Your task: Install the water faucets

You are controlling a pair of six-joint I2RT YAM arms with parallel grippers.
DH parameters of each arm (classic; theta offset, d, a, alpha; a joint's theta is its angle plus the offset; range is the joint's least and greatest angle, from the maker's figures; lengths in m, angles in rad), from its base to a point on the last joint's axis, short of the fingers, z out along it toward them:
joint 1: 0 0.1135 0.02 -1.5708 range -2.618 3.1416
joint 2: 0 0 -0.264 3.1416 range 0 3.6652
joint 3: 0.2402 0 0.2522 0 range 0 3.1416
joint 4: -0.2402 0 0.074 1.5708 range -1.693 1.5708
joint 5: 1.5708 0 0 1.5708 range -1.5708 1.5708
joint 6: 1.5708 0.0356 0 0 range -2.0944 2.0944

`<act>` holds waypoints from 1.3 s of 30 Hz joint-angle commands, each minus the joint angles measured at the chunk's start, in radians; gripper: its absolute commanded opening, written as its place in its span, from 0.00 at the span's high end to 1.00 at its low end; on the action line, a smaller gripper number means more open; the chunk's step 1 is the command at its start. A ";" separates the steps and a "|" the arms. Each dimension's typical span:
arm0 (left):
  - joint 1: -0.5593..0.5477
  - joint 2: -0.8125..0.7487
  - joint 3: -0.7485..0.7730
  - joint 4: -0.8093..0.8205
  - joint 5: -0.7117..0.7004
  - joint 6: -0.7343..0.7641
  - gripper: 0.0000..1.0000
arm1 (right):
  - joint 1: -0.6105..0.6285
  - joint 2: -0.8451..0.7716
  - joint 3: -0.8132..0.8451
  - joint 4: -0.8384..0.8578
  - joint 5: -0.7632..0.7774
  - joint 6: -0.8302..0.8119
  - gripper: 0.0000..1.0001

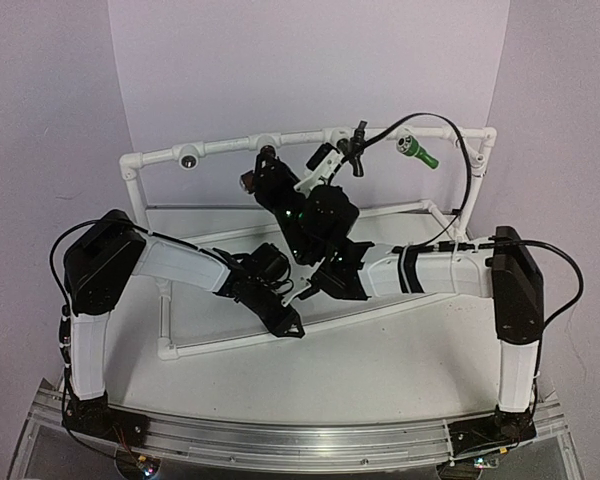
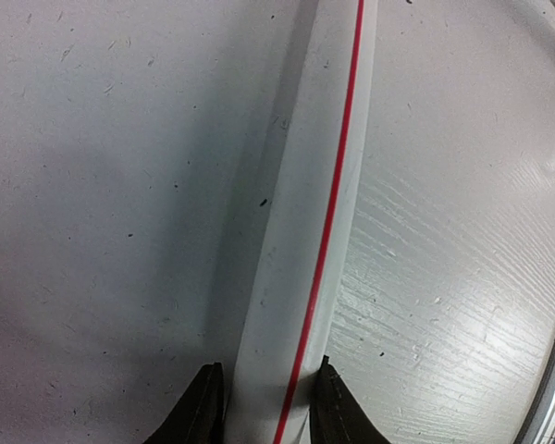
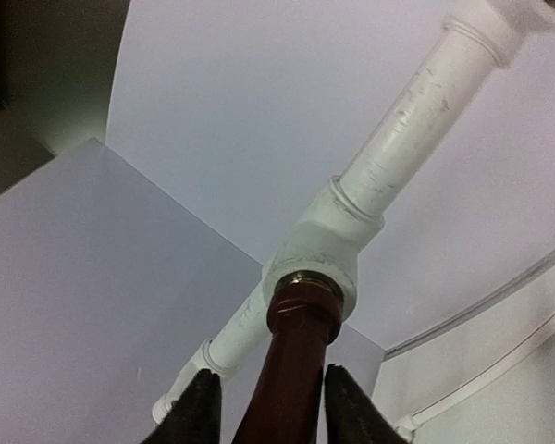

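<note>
Sitting in a tee socket [image 3: 319,250], reddish-brown faucet [image 3: 296,361], right gripper [image 3: 273,375] astride, grip unclear; left gripper [image 2: 266,366] clamping pipe [image 2: 314,185].

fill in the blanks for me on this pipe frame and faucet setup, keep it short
The left gripper clamps a white pipe bearing a ___ stripe.
The faucet entering the tee socket, between the right gripper's fingers, is ___.
The rightmost faucet on the top rail is ___.
Missing: red; reddish-brown; green.
</note>
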 commanded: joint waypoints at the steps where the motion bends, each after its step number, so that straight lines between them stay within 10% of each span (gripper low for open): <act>1: 0.011 0.160 -0.062 -0.092 -0.087 -0.122 1.00 | -0.014 -0.092 -0.036 0.071 -0.141 -0.191 0.35; 5: 0.013 0.166 -0.060 -0.094 -0.082 -0.120 1.00 | -0.014 -0.133 -0.077 0.021 -0.188 -0.226 0.11; 12: 0.013 0.158 -0.055 -0.098 -0.065 -0.120 1.00 | -0.005 -0.308 -0.256 -0.175 -0.226 -0.346 0.05; 24: 0.013 0.169 -0.049 -0.101 -0.057 -0.118 1.00 | 0.158 -0.381 -0.143 -0.733 0.045 -1.420 0.02; 30: 0.013 0.167 -0.047 -0.101 -0.043 -0.119 1.00 | 0.181 -0.294 -0.107 -0.604 0.238 -2.161 0.02; 39: 0.013 0.161 -0.052 -0.103 -0.056 -0.118 1.00 | 0.168 -0.191 0.049 -0.497 0.229 -2.556 0.05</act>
